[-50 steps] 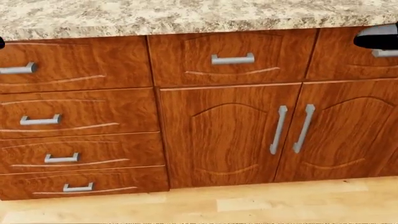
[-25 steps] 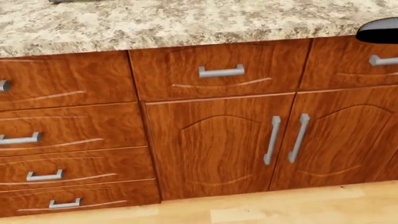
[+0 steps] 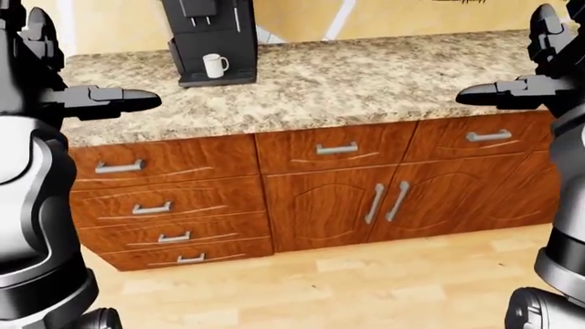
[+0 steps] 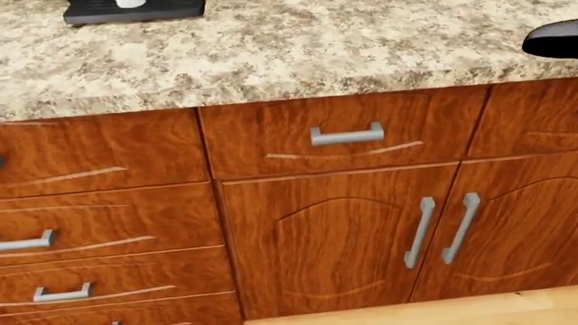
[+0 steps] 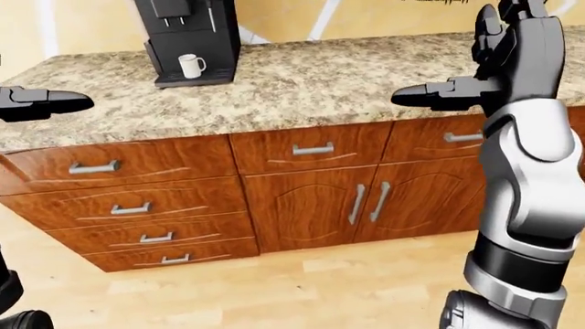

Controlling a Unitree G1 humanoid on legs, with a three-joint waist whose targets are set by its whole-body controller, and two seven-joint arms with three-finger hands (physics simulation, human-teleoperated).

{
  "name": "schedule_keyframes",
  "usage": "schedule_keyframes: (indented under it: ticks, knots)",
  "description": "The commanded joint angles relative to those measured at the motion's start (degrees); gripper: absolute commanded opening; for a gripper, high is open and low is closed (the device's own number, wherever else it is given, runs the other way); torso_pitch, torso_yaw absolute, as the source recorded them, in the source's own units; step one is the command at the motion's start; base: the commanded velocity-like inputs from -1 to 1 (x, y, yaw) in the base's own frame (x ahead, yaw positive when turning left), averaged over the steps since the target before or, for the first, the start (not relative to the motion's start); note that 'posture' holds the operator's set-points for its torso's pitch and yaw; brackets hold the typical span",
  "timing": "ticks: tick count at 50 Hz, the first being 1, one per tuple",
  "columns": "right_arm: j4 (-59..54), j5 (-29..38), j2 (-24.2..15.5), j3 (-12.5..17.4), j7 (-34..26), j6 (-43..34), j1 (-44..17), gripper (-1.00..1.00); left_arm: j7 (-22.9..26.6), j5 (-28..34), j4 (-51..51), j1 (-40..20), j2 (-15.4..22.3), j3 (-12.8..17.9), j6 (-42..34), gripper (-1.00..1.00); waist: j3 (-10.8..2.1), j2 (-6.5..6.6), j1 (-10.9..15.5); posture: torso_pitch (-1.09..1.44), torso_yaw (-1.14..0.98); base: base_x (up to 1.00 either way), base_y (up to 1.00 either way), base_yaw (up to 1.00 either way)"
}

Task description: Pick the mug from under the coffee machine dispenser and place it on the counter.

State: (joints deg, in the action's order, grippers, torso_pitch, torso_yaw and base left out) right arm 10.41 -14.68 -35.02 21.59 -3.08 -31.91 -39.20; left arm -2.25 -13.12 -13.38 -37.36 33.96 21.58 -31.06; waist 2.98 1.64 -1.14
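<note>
Mug (image 3: 215,65) is sitting under the coffee machine (image 3: 208,34) on the worktop (image 3: 365,82); left hand (image 3: 91,99) and right hand (image 5: 457,91) are hanging released, grasping nothing

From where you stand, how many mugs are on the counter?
1: a white mug on the coffee machine tray at the left-eye view's upper left. Counter beyond the view's edges can't be checked.
</note>
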Motion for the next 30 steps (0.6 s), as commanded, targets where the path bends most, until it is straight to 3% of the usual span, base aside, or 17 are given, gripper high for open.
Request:
schedule_keyframes:
  ticks: [1,3,4,5,6,15,18,19,21,24,27,29,30]
  knots:
    - [1.4,-0.2,-0.6,0.0,-0.1,1.1,-1.6,1.0,-0.3,0.2,-1.0,-1.3,1.1,1.0,1.2,1.0,-1.16,0.28,0.2,0.0,0.0,0.24,0.22,0.0]
    - [1.5,-0.3,-0.7,0.1,-0.1,1.0,-1.6,1.0,-0.2,0.3,-0.9,-1.1,1.0,1.1,1.4,1.0,-2.53,4.66,0.2,0.0,0.0,0.24,0.23,0.0]
    - [1.6,-0.3,-0.7,0.1,0.0,1.0,-1.6,1.0,-0.2,0.2,-0.9,-1.2,1.1,1.1,1.4,1.0,-1.91,2.11,0.6,0.0,0.0,0.24,0.23,0.0]
    - [1.6,-0.4,-0.7,0.1,0.0,0.9,-1.7,1.0,-0.2,0.2,-0.9,-1.2,1.1,1.1,1.3,1.0,-1.38,3.09,0.5,0.0,0.0,0.24,0.23,0.0]
    - [1.6,-0.4,-0.7,0.1,0.0,0.9,-1.7,1.0,-0.2,0.2,-0.9,-1.2,1.1,1.1,1.3,1.0,-1.3,2.67,0.9,0.0,0.0,0.25,0.23,0.0]
    - [1.6,-0.8,-0.9,0.3,0.2,0.6,-1.7,1.0,-0.2,0.1,-1.2,-1.1,1.1,1.1,1.1,1.0,-1.31,-2.52,1.9,0.0,0.0,0.24,0.17,0.0]
    - [1.5,-0.8,-0.9,0.2,0.2,0.7,-1.6,1.0,-0.2,0.1,-1.2,-1.2,1.2,1.1,1.1,1.0,-2.51,-5.06,2.4,0.0,0.0,0.24,0.08,0.0]
    - [1.5,-0.8,-0.9,0.2,0.3,0.8,-1.6,1.0,-0.2,0.1,-1.2,-1.2,1.2,1.1,1.0,1.0,-1.79,-3.64,1.8,0.0,0.0,0.24,0.07,0.0]
    - [1.4,-0.9,-1.0,0.2,0.3,0.7,-1.8,1.0,-0.2,0.0,-1.2,-1.4,1.2,1.1,1.0,1.0,-1.18,-4.84,1.7,0.0,0.0,0.24,0.07,0.0]
    - [1.2,-1.0,-1.0,0.3,0.4,0.7,-1.9,1.0,-0.3,0.0,-1.3,-1.5,1.3,1.1,0.8,1.0,-1.66,-3.5,1.1,0.0,0.0,0.24,0.03,0.0]
    - [0.8,-1.4,-1.2,0.5,0.6,0.6,-2.0,1.0,-0.3,0.0,-1.1,-1.6,1.3,1.0,0.8,1.0,-0.59,-1.29,0.6,0.0,0.0,0.24,0.01,0.0]
    - [0.8,-1.6,-1.1,0.4,0.7,0.6,-1.9,1.0,-0.3,0.1,-1.2,-1.6,1.2,1.0,0.9,1.0,-0.99,0.99,0.3,0.0,0.0,0.24,0.02,0.0]
    - [0.8,-1.6,-1.2,0.4,0.7,0.6,-1.9,1.0,-0.3,0.1,-1.2,-1.5,1.2,1.0,0.9,1.0,-1.89,3.14,0.3,0.0,0.0,0.24,0.02,0.0]
